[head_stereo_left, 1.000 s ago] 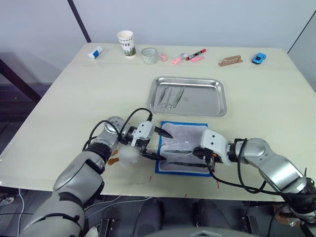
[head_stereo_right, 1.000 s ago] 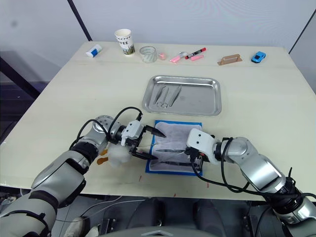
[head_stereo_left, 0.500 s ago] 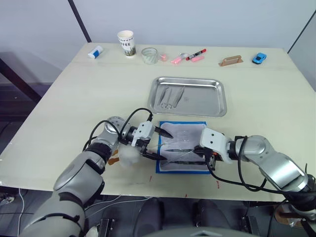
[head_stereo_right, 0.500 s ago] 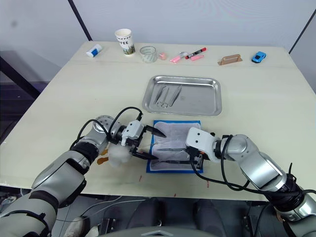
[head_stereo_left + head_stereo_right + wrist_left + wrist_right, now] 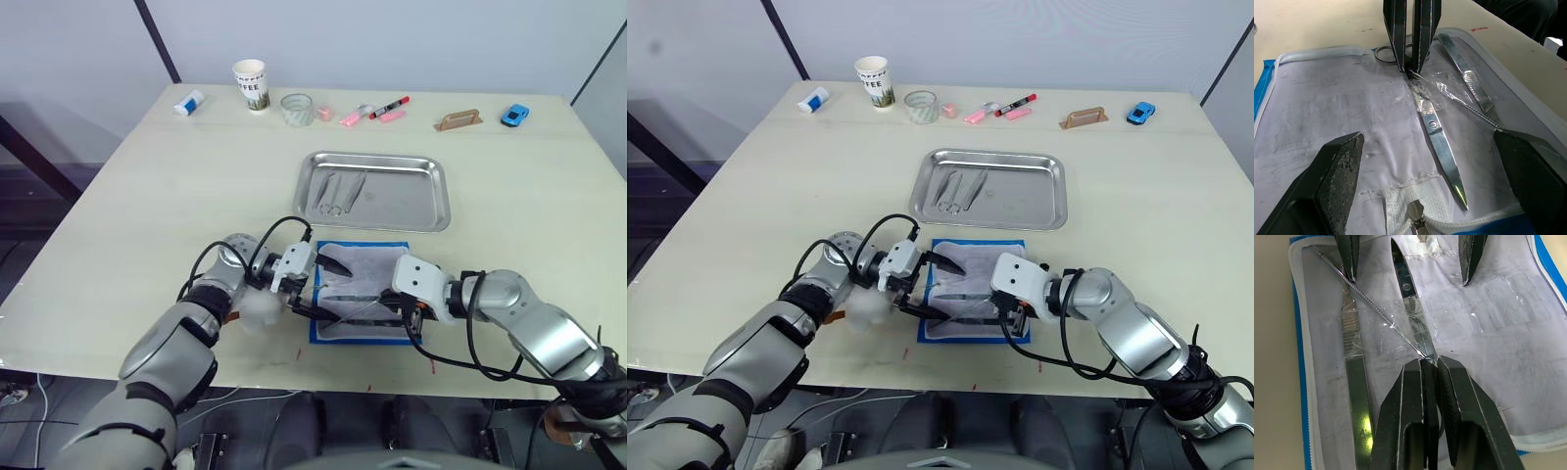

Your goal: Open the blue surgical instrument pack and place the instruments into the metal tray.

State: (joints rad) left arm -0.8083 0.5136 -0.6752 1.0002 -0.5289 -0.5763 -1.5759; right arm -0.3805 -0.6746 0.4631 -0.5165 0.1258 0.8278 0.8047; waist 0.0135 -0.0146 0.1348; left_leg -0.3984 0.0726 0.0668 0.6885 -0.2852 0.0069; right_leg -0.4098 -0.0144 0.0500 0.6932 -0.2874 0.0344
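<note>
The blue surgical instrument pack (image 5: pixel 361 292) lies open near the table's front edge, pale lining up. Scissors (image 5: pixel 1442 152) and a flat silver tool (image 5: pixel 1469 78) rest on the lining under clear film. My right gripper (image 5: pixel 1431 362) is shut on the end of a thin probe, above the scissors' handle end, on the pack's right part (image 5: pixel 402 311). My left gripper (image 5: pixel 323 286) stands wide open over the pack's left part, one finger (image 5: pixel 1332 181) on each side of the scissors' blades. Behind the pack, the metal tray (image 5: pixel 431 211) holds silver instruments (image 5: pixel 338 193) at its left end.
A crumpled white wad (image 5: pixel 257 311) lies by my left wrist. Along the far edge stand a white bottle (image 5: pixel 188 103), a paper cup (image 5: pixel 249 85), a glass (image 5: pixel 296 110), marker pens (image 5: pixel 377 110), a brown block (image 5: pixel 458 120) and a blue toy car (image 5: pixel 512 116).
My left gripper has slid to the right, from the pack's left border to over its lining. My right gripper has shifted slightly left above the scissors.
</note>
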